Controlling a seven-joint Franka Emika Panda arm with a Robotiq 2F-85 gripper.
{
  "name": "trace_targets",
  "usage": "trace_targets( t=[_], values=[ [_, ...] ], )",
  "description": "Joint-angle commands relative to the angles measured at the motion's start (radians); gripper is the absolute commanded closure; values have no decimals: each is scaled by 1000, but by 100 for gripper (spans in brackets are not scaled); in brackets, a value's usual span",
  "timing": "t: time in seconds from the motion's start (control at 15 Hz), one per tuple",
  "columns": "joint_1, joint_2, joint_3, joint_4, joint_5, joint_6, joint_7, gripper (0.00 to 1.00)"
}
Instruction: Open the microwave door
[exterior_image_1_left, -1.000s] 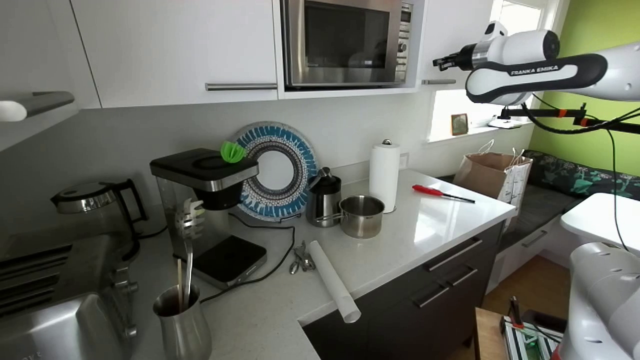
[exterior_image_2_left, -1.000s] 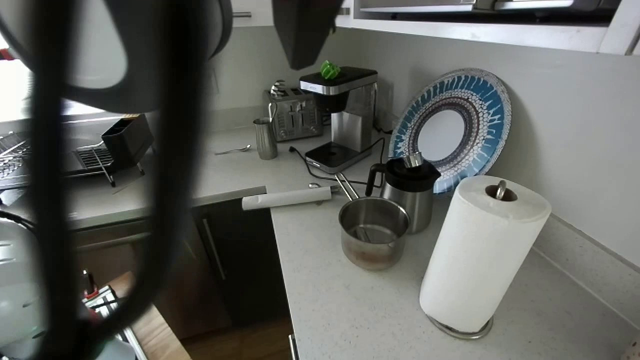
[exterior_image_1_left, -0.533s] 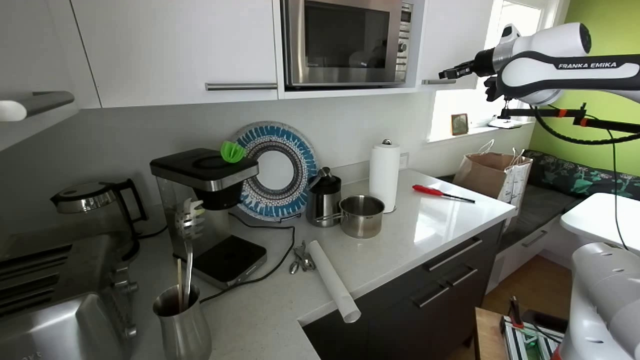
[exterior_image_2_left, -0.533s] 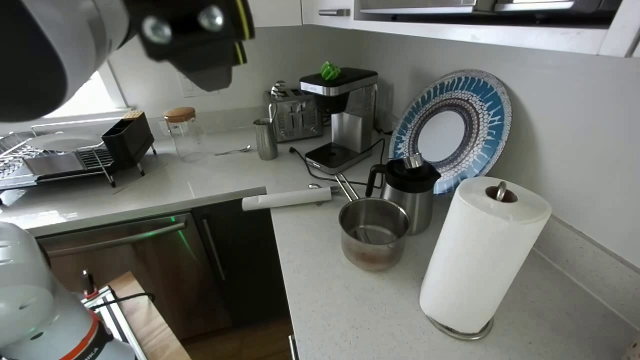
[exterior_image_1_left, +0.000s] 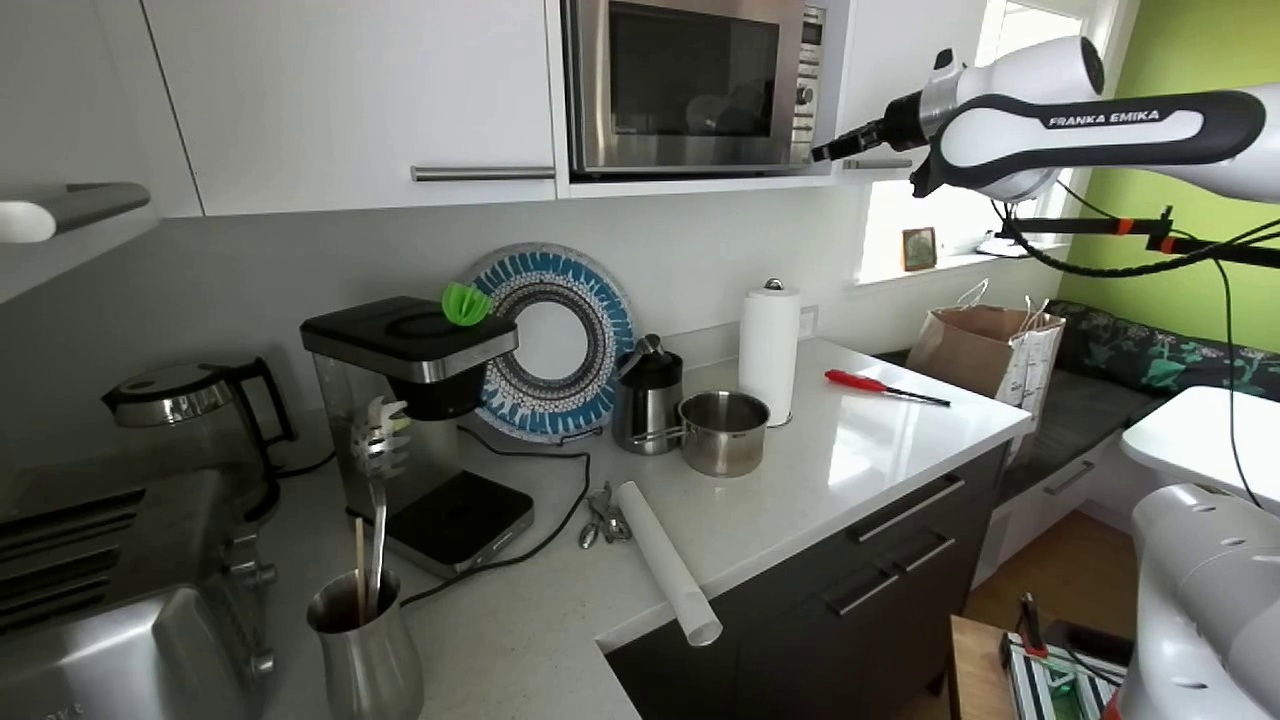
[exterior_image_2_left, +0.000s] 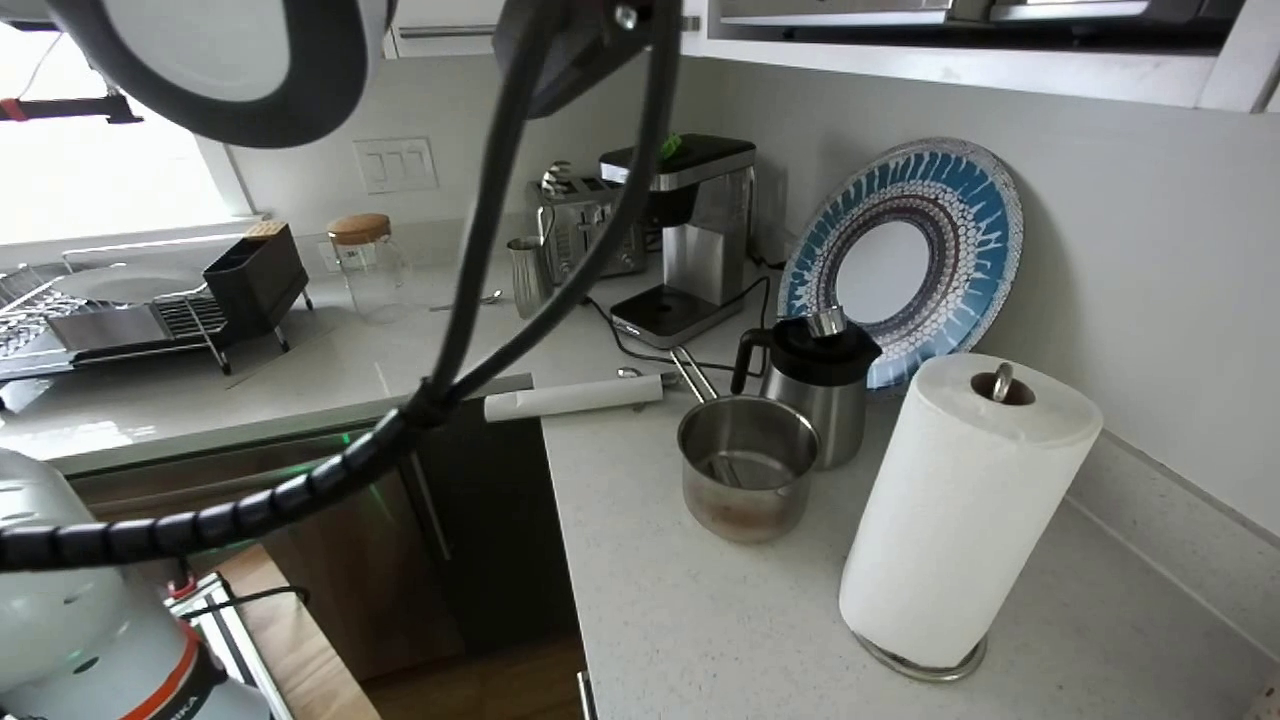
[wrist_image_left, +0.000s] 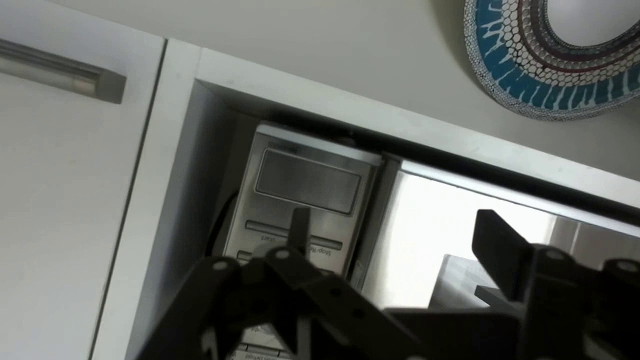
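Above the counter (exterior_image_1_left: 790, 500), the microwave (exterior_image_1_left: 700, 92) ran lengthwise from left to right.
Its door (exterior_image_1_left: 690, 75) faced the near side; by the right end, the pincer (wrist_image_left: 392, 220) hung, fingers (wrist_image_left: 501, 252) well apart.

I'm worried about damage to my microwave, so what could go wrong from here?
In the wrist view, one finger of the open gripper appears in front of the microwave's control strip; pushing forward might press a button.

The microwave door has a shiny steel frame, which the gripper could slip on or scratch.

The white cabinet frame stands close beside the control strip; a sideways move might knock it.
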Motion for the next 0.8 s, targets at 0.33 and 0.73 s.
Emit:
trace_targets(
  t=[0.33, 0.73],
  values=[
    [133, 1, -55, 82, 170, -195, -79, 0],
    [129, 36, -72, 129, 211, -184, -99, 0]
  ],
)
